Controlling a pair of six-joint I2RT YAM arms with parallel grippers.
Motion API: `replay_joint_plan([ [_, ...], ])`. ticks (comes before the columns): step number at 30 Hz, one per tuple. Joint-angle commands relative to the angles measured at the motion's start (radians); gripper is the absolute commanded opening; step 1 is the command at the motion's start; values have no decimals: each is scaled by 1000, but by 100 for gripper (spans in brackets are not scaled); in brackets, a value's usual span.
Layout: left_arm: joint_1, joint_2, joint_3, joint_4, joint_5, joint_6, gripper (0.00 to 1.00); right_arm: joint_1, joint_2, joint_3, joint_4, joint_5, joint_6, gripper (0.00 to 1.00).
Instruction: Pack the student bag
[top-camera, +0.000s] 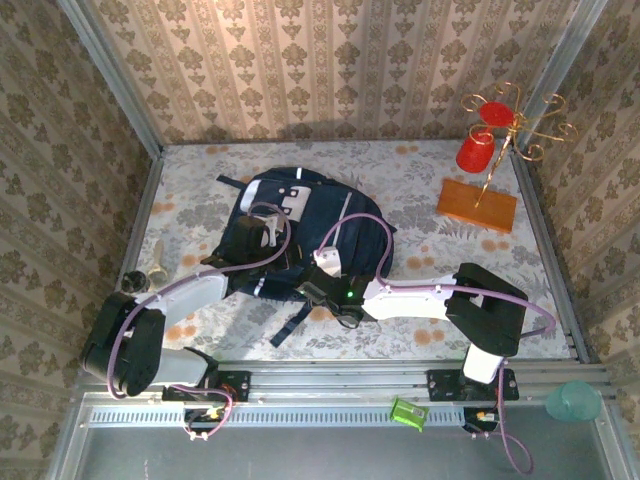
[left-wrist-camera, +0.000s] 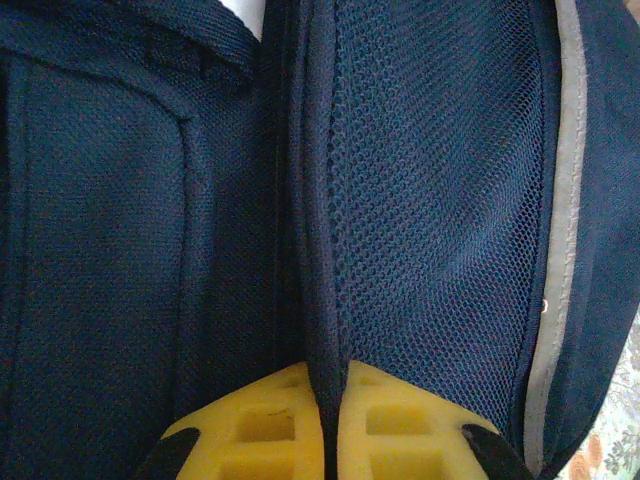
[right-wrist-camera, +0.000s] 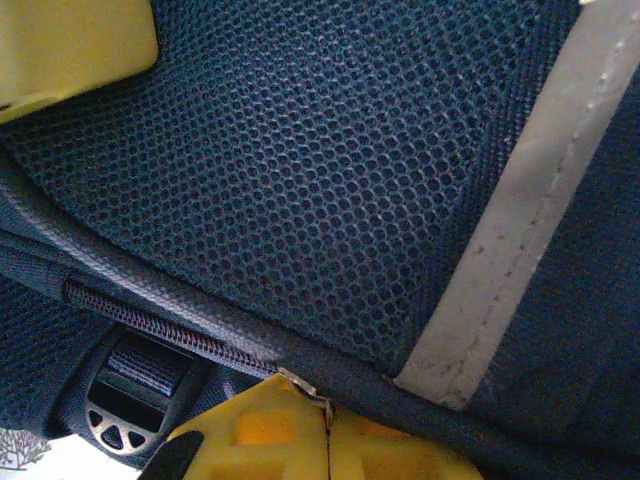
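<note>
I log student bag (top-camera: 325, 205) lying mid-tabletop (top-camera: 420, 240), left claw (left-wrist-camera: 330, 425) pinched closed on a raised fabric ridge (left-wrist-camera: 318, 250) of the student bag, right claw (right-wrist-camera: 327, 440) closed on its zipper pull (right-wrist-camera: 303, 388)

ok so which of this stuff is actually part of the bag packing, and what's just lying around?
Job:
- bag
- left end effector, pinching a bag seam
- right end effector, shut at the zip

Lying about:
- red cup on gold stand
- wood block
- pale item, left edge
- green piece
- teal thing
</note>
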Motion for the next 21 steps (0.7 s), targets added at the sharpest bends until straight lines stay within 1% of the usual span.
replay_joint_plan([
  [1,12,-29,-23,-59,7,25,0,-15,7,-8,13,97,-5,3],
  [7,13,-29,-27,-57,10,26,0,-16,22,-20,66,111,-18,13],
  [17,12,-33,-35,-50,15,22,0,-17,48,-10,92,140,-28,18],
  [21,12,-36,-37,-51,16,22,0,-16,56,-7,99,150,-29,22],
])
